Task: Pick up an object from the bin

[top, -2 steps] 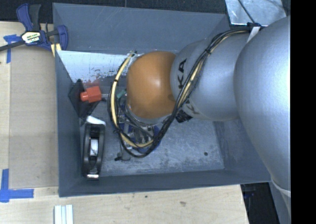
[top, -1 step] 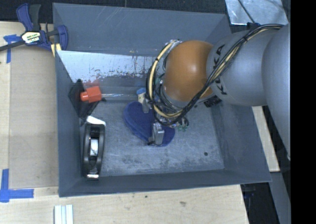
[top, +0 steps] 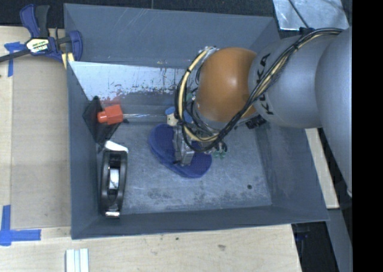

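My gripper (top: 184, 156) reaches down in the middle of the bin, its fingertips resting on a flat dark blue piece (top: 167, 148) that lies on the bin floor. Whether the fingers grip the blue piece is hidden by the wrist above. To the left, a clear tube with an orange cap (top: 111, 114) lies along the back wall. A black and white tape dispenser (top: 113, 180) lies near the left wall at the front.
The arm with its orange cover and cables enters from the right and hides the bin's right middle. A small black piece (top: 94, 115) sits by the orange cap at the left wall.
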Controlling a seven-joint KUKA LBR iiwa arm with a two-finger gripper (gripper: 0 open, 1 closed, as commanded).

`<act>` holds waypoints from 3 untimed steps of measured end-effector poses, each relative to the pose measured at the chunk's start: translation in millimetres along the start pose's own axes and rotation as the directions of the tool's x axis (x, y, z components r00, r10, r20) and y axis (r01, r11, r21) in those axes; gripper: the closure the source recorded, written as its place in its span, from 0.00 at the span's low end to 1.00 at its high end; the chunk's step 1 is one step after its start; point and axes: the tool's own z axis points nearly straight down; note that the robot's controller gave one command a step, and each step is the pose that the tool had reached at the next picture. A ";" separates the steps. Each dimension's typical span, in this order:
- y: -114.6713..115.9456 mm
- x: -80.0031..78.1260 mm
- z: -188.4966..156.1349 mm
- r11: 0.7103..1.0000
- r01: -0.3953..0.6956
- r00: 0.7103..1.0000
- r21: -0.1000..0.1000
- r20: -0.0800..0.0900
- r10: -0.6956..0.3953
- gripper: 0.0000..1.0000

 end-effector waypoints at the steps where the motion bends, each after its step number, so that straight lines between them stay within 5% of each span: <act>1: 7.5 17.0 -118.8 1.000 0.005 1.000 0.001 0.004 -0.005 1.00; 2: 7.6 18.3 -18.2 0.999 -0.049 0.999 0.002 -0.012 0.049 1.00; 3: 7.5 16.3 -23.1 0.999 -0.050 0.999 0.001 -0.004 0.050 0.00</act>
